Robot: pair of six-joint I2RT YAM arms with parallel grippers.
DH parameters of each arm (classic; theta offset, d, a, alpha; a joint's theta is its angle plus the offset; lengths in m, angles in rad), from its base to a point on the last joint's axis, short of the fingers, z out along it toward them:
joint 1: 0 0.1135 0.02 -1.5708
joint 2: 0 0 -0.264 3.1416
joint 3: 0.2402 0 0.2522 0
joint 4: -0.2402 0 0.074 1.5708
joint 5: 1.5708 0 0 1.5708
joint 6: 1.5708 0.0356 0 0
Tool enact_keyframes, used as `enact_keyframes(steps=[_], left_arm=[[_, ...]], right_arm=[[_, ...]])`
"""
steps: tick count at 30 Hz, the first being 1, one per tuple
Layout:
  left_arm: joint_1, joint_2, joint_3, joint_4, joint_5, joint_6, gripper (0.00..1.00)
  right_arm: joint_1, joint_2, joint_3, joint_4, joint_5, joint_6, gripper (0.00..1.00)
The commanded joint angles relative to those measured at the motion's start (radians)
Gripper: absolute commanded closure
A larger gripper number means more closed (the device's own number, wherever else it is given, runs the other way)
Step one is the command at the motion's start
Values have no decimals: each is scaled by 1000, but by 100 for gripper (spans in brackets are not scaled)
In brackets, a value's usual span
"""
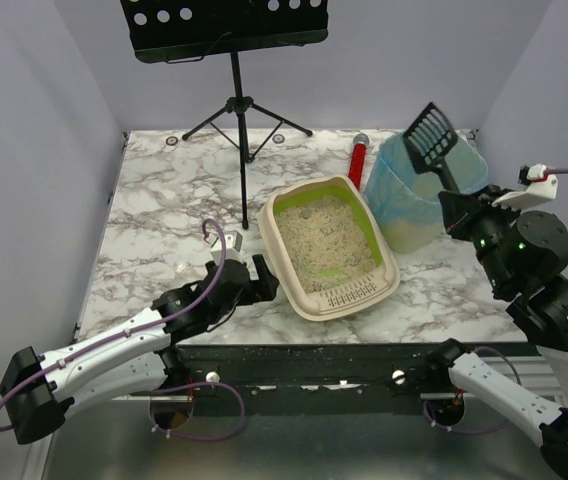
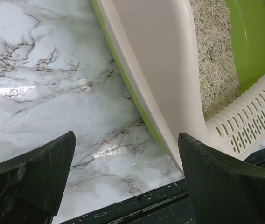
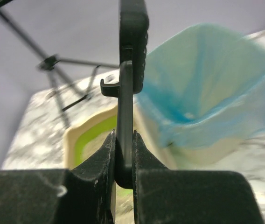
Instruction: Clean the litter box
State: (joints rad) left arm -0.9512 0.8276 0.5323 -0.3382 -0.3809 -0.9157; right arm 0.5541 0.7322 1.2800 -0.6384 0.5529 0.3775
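Note:
The beige litter box point(image 1: 299, 285) with a lime-green inner rim and tan granules sits mid-table, its slotted grille toward the near edge. My left gripper point(image 1: 261, 277) is open at its near-left corner; in the left wrist view the box wall point(image 2: 156, 79) runs past my right fingertip point(image 2: 207, 163), with bare marble between the jaws. My right gripper point(image 1: 456, 205) is shut on the handle of a black slotted scoop point(image 1: 430, 135), held up over the bin lined with a blue bag point(image 1: 419, 205). The scoop handle point(image 3: 124, 116) shows clamped edge-on in the right wrist view.
A black music stand point(image 1: 236, 90) on a tripod stands at the back of the marble table. A red cylinder point(image 1: 358, 160) lies behind the litter box. A black rail point(image 1: 314, 360) runs along the near table edge.

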Motion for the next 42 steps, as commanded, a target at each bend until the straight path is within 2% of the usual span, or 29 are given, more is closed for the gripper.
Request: enact_keyframes(steps=[1,3,6,10,16,17,19,21,25,29,31,33,36,42], left_arm=[[-6,1,47,16,33,46,1],[-6,14,61,7,27,55,1],[-6,34,89,-16,-4,66,1],[3,68,145,-59,-50,37,1],[29,171,248,-102,-78,15,1],[32,200,259,-102,-79,15,1],[45,226,290,-102,-85,9,1],[51,261,310,-94,-85,12,1],[60,314,360,-79,-76,31,1],[71,361,385,-76,-59,29,1],[75,369,388,-67,-52,29,1],[84,377,391,-53,-41,29,1],[91,380,399,-51,-36,31,1],[111,387,397,-39,-36,37,1]], right_arm=[[-2,-34,-85,0,-437,151,96],[0,-25,-113,-26,-523,261,96],[-2,13,-152,-112,-504,427,99],[-3,75,-208,-141,-525,498,99],[22,186,-280,-96,-605,523,99],[44,199,-284,-95,-576,540,99],[116,243,-254,-142,-420,601,99],[164,298,-210,-283,-241,712,99],[198,390,-122,-452,-148,845,99],[199,473,-119,-382,-226,805,99],[199,513,-101,-385,-225,854,99],[198,579,-55,-453,-173,972,99],[198,672,5,-527,-157,1022,99],[196,768,-11,-328,-275,891,99]])
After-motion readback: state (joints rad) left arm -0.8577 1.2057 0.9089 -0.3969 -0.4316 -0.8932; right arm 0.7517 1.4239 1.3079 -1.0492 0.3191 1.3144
